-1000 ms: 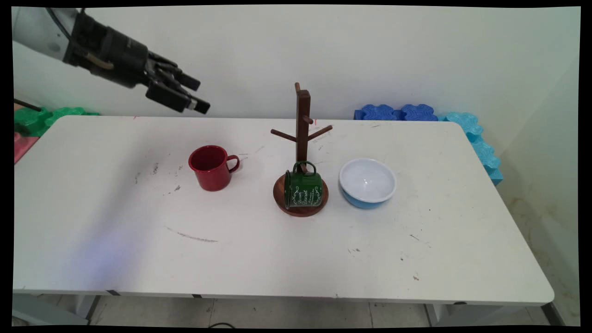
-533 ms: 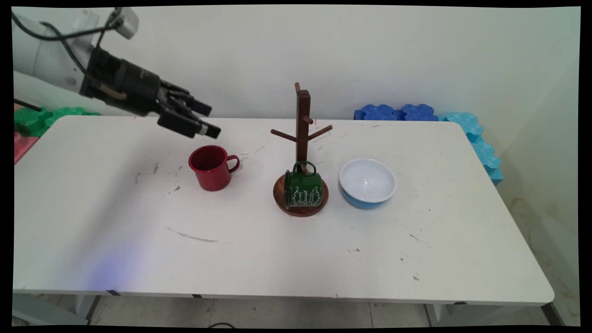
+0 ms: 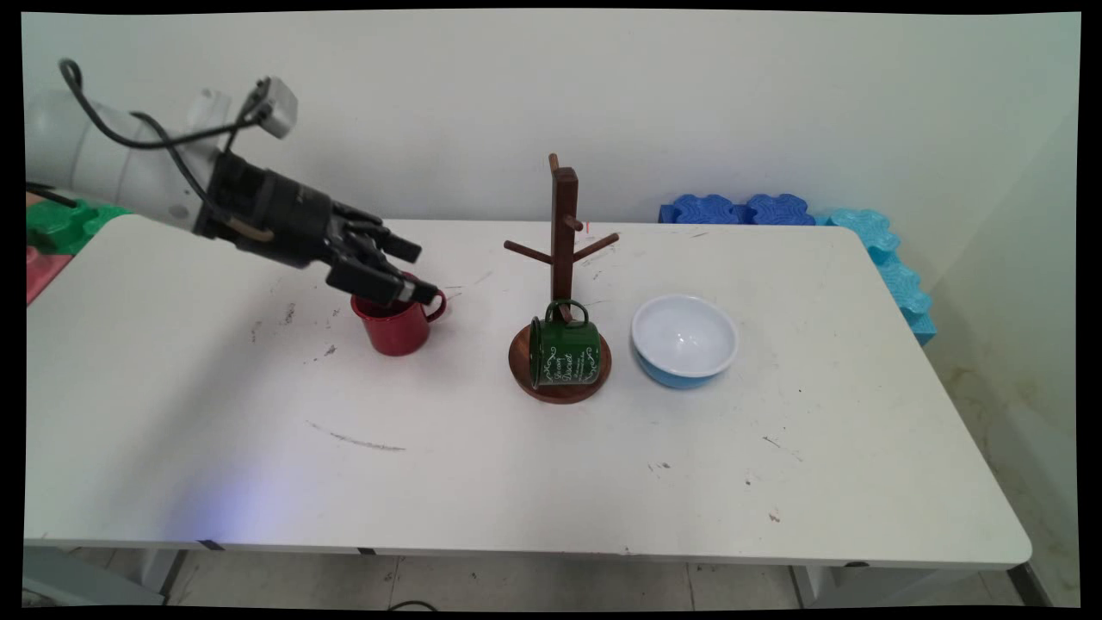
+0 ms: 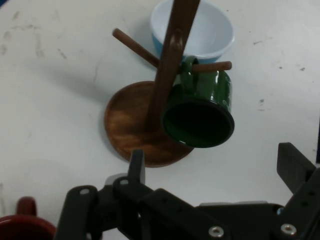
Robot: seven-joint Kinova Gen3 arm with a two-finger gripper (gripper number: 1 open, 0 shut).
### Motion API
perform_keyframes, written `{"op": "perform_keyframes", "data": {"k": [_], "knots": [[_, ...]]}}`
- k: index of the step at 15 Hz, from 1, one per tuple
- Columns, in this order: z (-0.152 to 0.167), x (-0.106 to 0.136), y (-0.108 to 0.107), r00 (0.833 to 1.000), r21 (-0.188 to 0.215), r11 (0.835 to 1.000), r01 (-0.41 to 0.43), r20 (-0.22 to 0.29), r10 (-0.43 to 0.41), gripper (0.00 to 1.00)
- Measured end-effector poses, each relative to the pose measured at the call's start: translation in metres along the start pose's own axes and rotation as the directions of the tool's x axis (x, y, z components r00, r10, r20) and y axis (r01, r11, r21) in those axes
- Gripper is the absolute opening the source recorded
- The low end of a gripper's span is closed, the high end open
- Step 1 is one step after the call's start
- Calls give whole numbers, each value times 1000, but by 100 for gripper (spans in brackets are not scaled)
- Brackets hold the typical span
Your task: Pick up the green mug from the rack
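Observation:
My gripper (image 3: 418, 273) is open and hangs just over the rim of a red mug (image 3: 397, 331), whose handle (image 3: 436, 306) points right. Its lower finger covers the back of the mug's rim; I cannot tell whether it touches. In the hand view the gripper (image 4: 215, 167) is open, with the red mug (image 4: 22, 227) at the bottom left corner. Ahead stands a dark wooden mug tree (image 3: 563, 228) (image 4: 170, 75) on a round base. A green mug (image 3: 566, 353) (image 4: 200, 117) hangs by its handle from a low peg. Beyond it sits a blue bowl (image 3: 684, 337) (image 4: 210, 30), white inside.
Blue foam tiles (image 3: 740, 209) lie along the wall at the back right, and cyan ones (image 3: 895, 275) run down the table's right edge. Green foam (image 3: 60, 220) and a pink piece (image 3: 39, 271) lie past the table's left end.
The gripper has come down and to the right, from high at the upper left to just above the red mug. Its fingers have stayed open. Nothing on the table has moved.

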Motion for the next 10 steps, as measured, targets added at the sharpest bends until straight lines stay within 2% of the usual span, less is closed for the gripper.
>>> {"op": "perform_keyframes", "data": {"k": [10], "knots": [[59,-19,15,997,-78,994,80,8,-80,100]]}}
